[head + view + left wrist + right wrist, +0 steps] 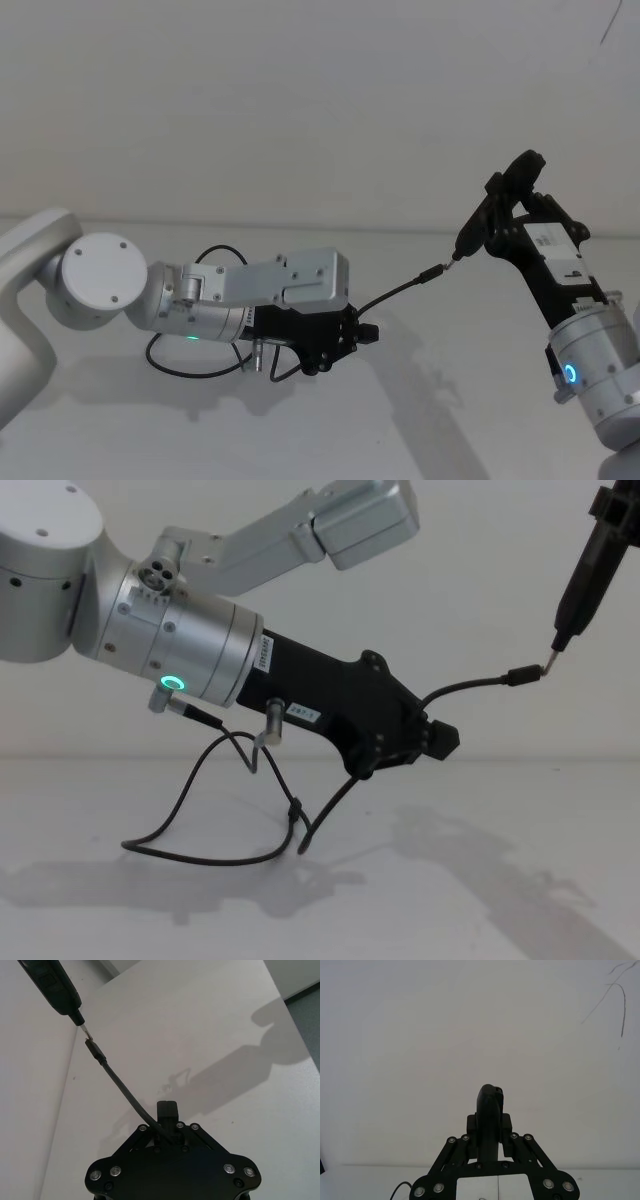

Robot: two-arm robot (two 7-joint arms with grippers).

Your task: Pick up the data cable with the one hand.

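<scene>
Data cable [470, 687] clamped in left pincer [432, 738], lifted off table [480, 880].

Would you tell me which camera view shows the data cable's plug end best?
The left wrist view: the data cable runs from the left gripper to its plug by the tool's tip. Head and chest views show it smaller.

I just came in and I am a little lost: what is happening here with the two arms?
The left gripper is shut on the data cable, lifting it above the table. The cable's free plug meets the metal tip of the slim black tool, which the right gripper grips.
</scene>
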